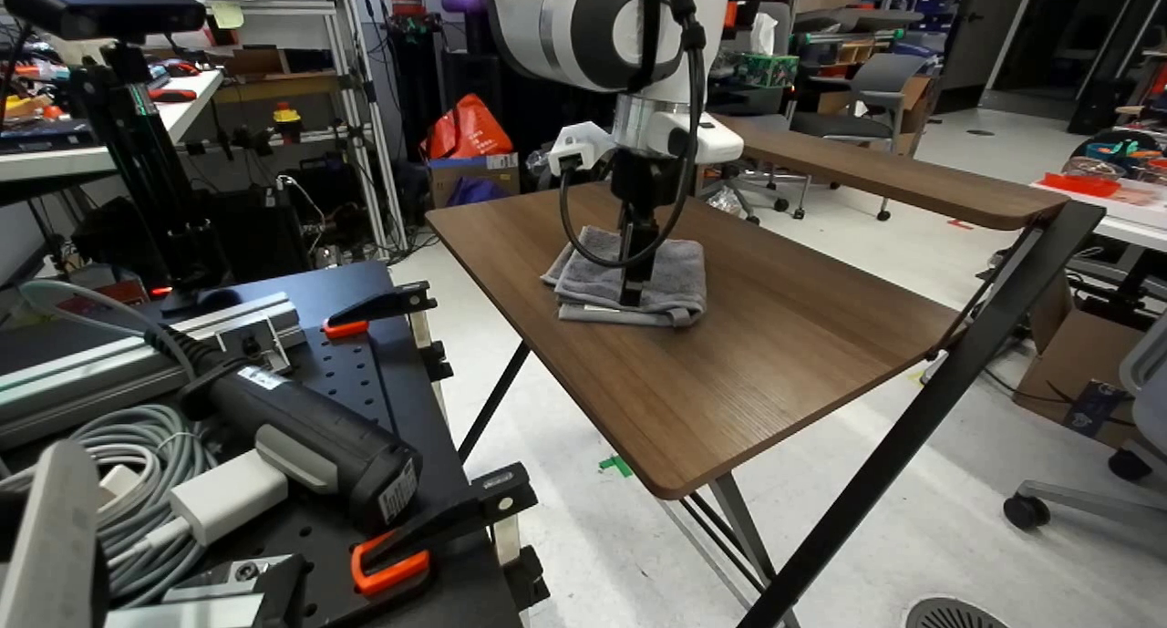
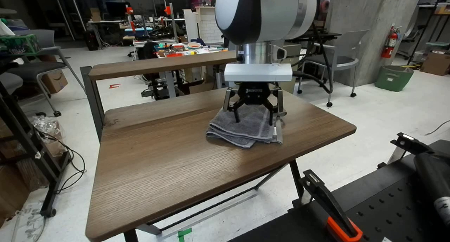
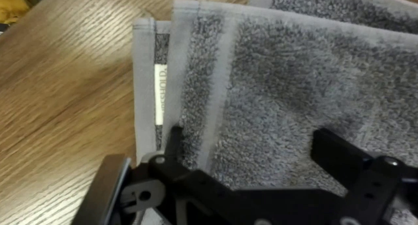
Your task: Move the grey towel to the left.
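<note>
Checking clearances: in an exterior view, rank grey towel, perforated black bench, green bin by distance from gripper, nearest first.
1. Grey towel: directly under the open gripper.
2. Perforated black bench: foreground, lower right of picture.
3. Green bin: background, right of picture.

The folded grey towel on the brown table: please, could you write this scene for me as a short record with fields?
main object: folded grey terry towel, lying flat, layers unevenly stacked
marking: cream tag with dark letters, partly covered by an upper layer
support: brown wood-grain tabletop
hardware: black Robotiq end effector, pointing down over the towel, open
grasp: no cloth visibly pinched; whether the tips touch the towel cannot be told
neighbour: black perforated workbench, standing apart from the tabletop
</note>
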